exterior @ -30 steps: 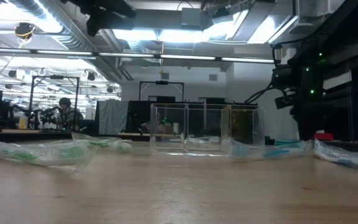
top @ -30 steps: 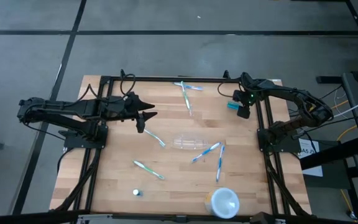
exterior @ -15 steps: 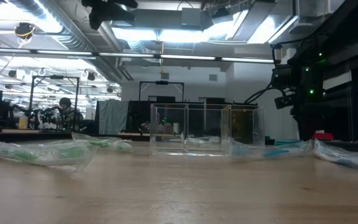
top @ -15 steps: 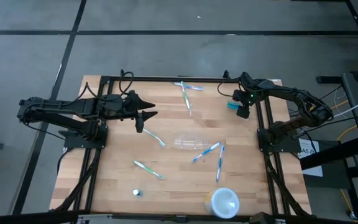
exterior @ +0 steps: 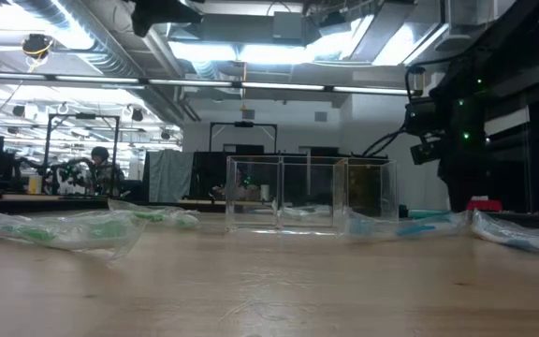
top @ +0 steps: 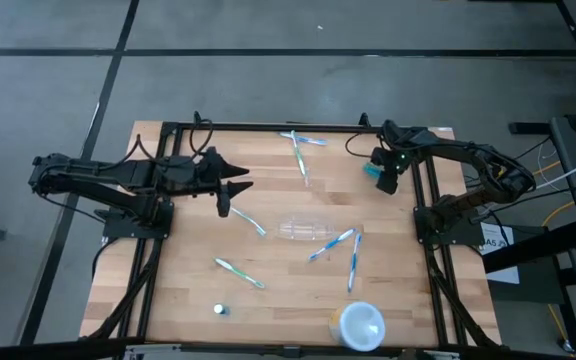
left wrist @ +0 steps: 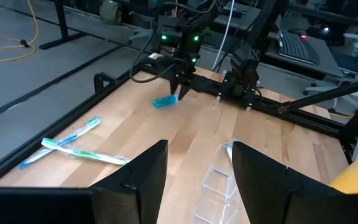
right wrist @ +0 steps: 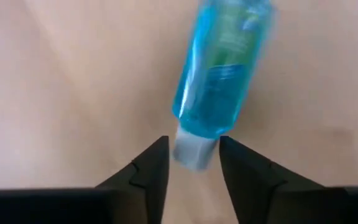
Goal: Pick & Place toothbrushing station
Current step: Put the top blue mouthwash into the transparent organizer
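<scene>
Toothbrushing station (top: 306,231): a clear holder lying near the middle of the bench (top: 188,300), untouched by either arm; toothbrushes (top: 334,243) lay against its right end.

Right gripper (right wrist: 192,163): near the bench's far right corner, fingers set narrowly apart on either side of the white cap of a small blue bottle (right wrist: 221,68); whether they gripped it could not be told.

Left gripper (left wrist: 194,158): above the bench's left side, fingers part open and holding nothing.

White cup (top: 359,325): at the near edge, right of centre.

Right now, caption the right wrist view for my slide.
Right claw straddling the cap end of a blue tube on the table.
</scene>
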